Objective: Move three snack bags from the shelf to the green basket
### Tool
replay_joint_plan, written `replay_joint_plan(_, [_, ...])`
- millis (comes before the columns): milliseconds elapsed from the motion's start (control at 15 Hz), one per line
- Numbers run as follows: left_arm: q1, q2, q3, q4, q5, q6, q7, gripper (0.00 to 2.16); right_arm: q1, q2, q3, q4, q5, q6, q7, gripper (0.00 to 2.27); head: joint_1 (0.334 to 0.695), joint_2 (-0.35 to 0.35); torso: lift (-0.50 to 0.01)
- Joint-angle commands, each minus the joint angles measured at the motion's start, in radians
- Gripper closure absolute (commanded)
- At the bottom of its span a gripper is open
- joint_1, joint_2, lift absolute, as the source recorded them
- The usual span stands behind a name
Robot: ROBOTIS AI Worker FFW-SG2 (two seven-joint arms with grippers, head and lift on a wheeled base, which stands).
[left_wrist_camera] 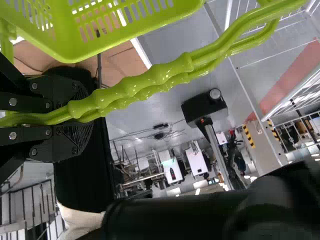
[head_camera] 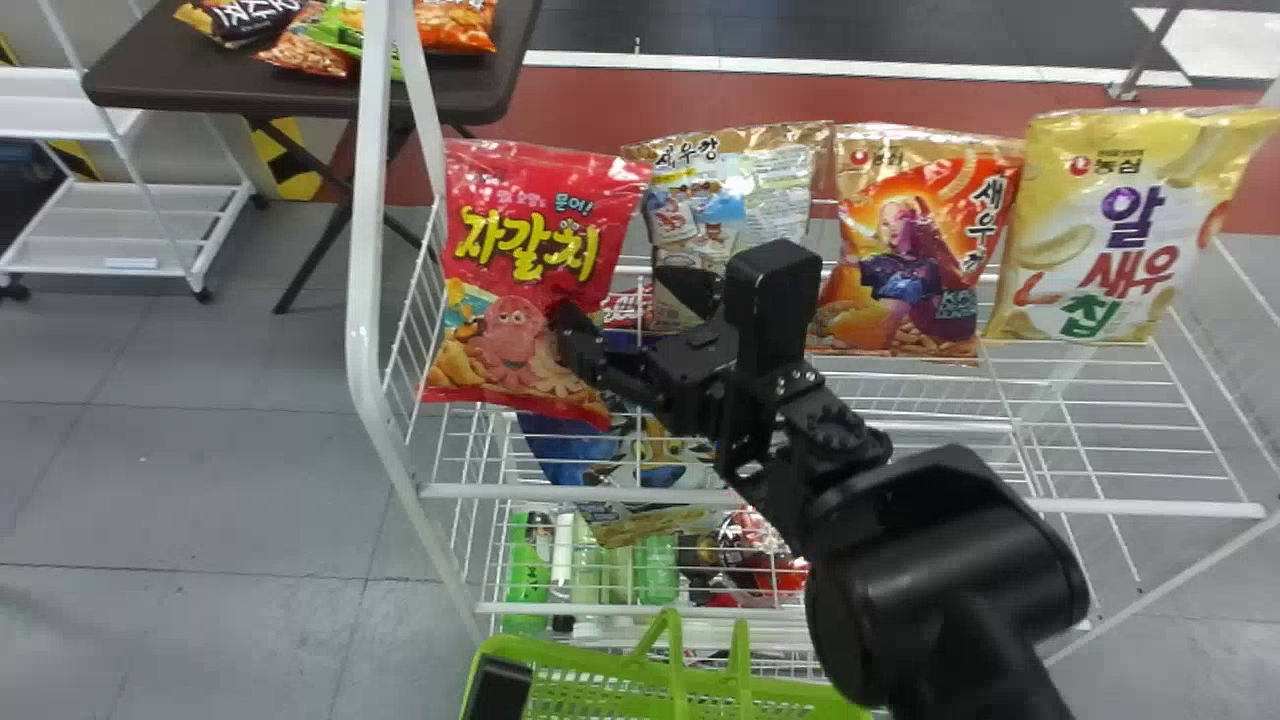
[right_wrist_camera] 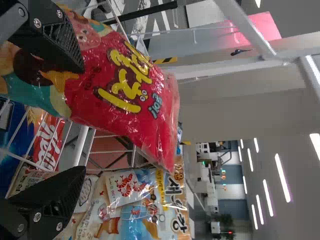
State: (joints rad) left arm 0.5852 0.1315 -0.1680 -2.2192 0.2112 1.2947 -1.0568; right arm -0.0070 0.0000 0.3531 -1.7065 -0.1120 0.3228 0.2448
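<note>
My right gripper (head_camera: pixel 582 345) is at the lower right part of the red snack bag (head_camera: pixel 520 290), at the shelf's (head_camera: pixel 385 478) left end. In the right wrist view, my right gripper (right_wrist_camera: pixel 80 120) has its fingers wide apart, one overlapping the red bag (right_wrist_camera: pixel 120 85), the other near the beige shrimp snack bag (right_wrist_camera: pixel 135 195). That beige bag (head_camera: pixel 730 190), an orange bag (head_camera: pixel 915 250) and a yellow bag (head_camera: pixel 1120 225) stand to the right. My left gripper (head_camera: pixel 500 688) is beside the green basket (head_camera: pixel 600 690); in the left wrist view, my left gripper (left_wrist_camera: pixel 85 115) clasps the handles (left_wrist_camera: pixel 145 82) of the basket (left_wrist_camera: pixel 75 50).
A blue bag (head_camera: pixel 560 445) and several bottles (head_camera: pixel 655 570) are on lower shelf levels. The white frame post (head_camera: pixel 365 250) rises just left of the red bag. Behind on the left, a dark table (head_camera: pixel 200 85) bears more snack bags.
</note>
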Motion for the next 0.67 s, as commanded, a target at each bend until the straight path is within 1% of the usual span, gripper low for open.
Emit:
replay_joint_plan(0, [-0.010, -0.003, 0.010, 0.012, 0.007, -0.001, 0.000, 1.82, -0.057, 0.001, 0.000, 0.061, -0.060, 0.011, 0.039, 0.14, 0.695, 0.012, -0.047])
replay_joint_plan(200, [-0.025, -0.003, 0.010, 0.029, 0.011, -0.001, 0.000, 1.82, -0.077, 0.001, 0.007, 0.074, -0.061, 0.023, 0.107, 0.15, 0.695, 0.052, -0.047])
replay_joint_plan(267, [-0.028, -0.004, 0.010, 0.030, 0.011, -0.001, 0.000, 1.82, -0.088, 0.001, 0.009, 0.074, -0.061, 0.054, 0.125, 0.24, 0.695, 0.059, -0.047])
replay_joint_plan(333, [-0.028, -0.004, 0.010, 0.030, 0.011, -0.001, -0.002, 1.82, -0.102, 0.001, 0.007, 0.074, -0.061, 0.097, 0.146, 0.44, 0.695, 0.067, -0.047])
replay_joint_plan(400, [-0.028, -0.003, 0.010, 0.030, 0.013, -0.001, -0.003, 1.82, -0.114, 0.001, 0.006, 0.074, -0.061, 0.167, 0.171, 0.99, 0.695, 0.077, -0.047])
replay_joint_plan(467, [-0.028, -0.003, 0.012, 0.030, 0.013, -0.001, -0.003, 1.82, -0.103, 0.001, 0.004, 0.062, -0.061, 0.198, 0.169, 1.68, 0.695, 0.083, -0.047])
replay_joint_plan(533, [-0.027, -0.001, 0.012, 0.029, 0.013, -0.001, -0.005, 1.82, -0.087, 0.001, 0.001, 0.037, -0.061, 0.220, 0.171, 1.97, 0.695, 0.087, -0.047])
replay_joint_plan(600, [-0.021, 0.000, 0.015, 0.024, 0.013, -0.001, -0.006, 1.82, -0.068, 0.001, 0.003, -0.005, -0.052, 0.241, 0.180, 2.04, 0.695, 0.088, -0.047])
